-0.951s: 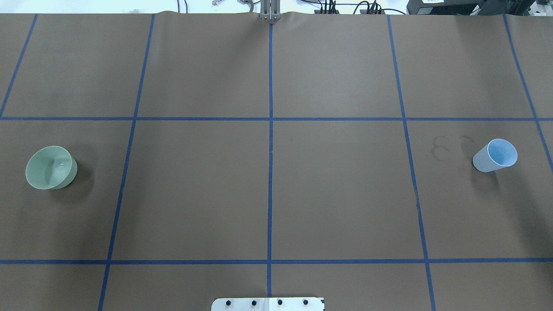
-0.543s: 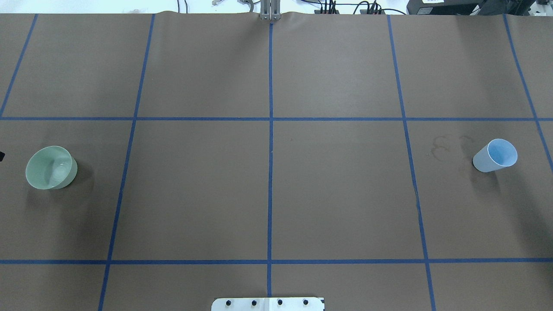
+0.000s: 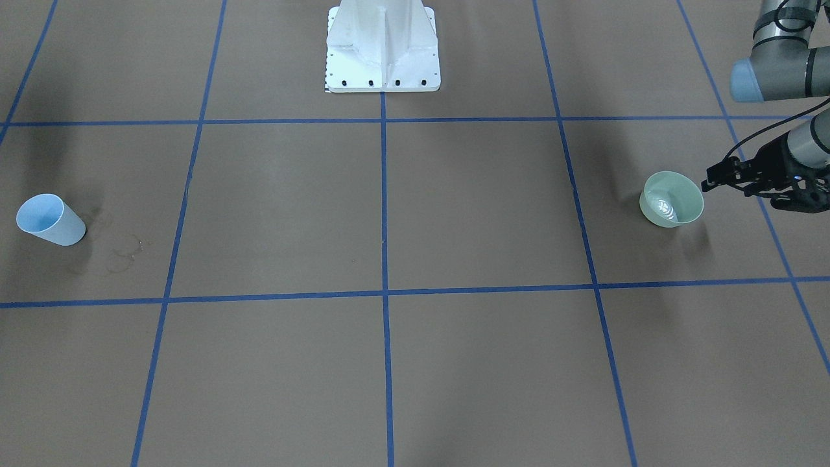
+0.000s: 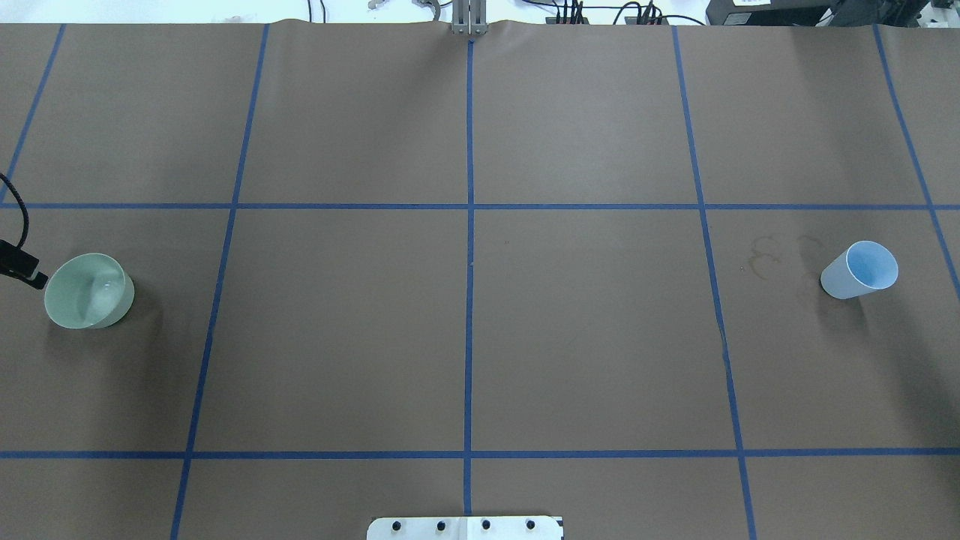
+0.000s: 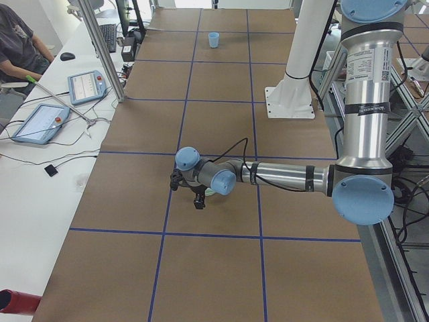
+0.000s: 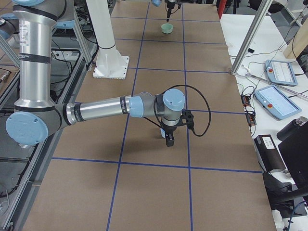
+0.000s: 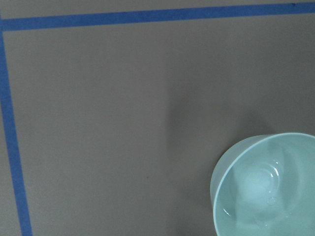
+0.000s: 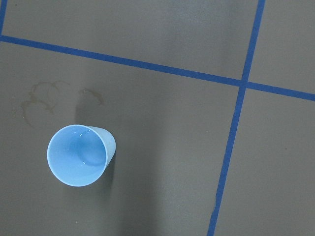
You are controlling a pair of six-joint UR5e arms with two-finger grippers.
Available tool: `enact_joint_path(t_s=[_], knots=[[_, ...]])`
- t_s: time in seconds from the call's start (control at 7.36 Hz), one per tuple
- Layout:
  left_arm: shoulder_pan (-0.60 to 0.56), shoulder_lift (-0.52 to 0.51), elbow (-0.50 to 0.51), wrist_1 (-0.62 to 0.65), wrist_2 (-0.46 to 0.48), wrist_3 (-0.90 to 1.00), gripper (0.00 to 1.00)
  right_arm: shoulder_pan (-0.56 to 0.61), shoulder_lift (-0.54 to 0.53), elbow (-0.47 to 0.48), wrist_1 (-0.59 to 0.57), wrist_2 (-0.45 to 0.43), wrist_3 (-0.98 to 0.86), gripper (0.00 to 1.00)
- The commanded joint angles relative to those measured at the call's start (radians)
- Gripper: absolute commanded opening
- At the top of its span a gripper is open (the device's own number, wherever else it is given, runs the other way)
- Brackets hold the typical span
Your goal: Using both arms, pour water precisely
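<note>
The left end effector (image 5: 198,201) hangs low over the desk (image 4: 345,330), pointing down. Its fingers are parted wide, and nothing shows in its hold. Just beside it, on the side toward the desk's middle, a pale green bowl (image 3: 688,200) stands apart from it, with the water (image 3: 661,207) glinting in its bottom. Well apart from that end effector, faint ring stains (image 4: 763,259) lie near an upright light blue cup (image 4: 859,270). The right end effector (image 6: 169,138) hangs just beside the cup, on its outer side, pointing down. It is wide open too.
</note>
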Motion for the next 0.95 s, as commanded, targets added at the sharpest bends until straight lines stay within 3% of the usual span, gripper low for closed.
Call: enact_joint_path(t_s=[0.0, 0.41, 0.54, 0.82], knots=[[0.033, -0.022, 0.017, 0.0, -0.001, -0.001, 0.98, -0.002, 0.0, -0.003, 0.0, 0.0, 0.001, 1.0], [0.061, -0.047, 0.036, 0.0, -0.001, -0.003, 0.84, -0.002, 0.0, -0.003, -0.002, 0.0, 0.003, 1.0], [0.064, -0.048, 0.039, 0.0, -0.001, -0.003, 0.73, -0.002, 0.0, -0.003, -0.002, 0.0, 0.003, 1.0], [0.064, -0.048, 0.039, 0.0, -0.002, -0.004, 0.17, -0.002, 0.0, -0.004, -0.002, 0.0, 0.003, 1.0]])
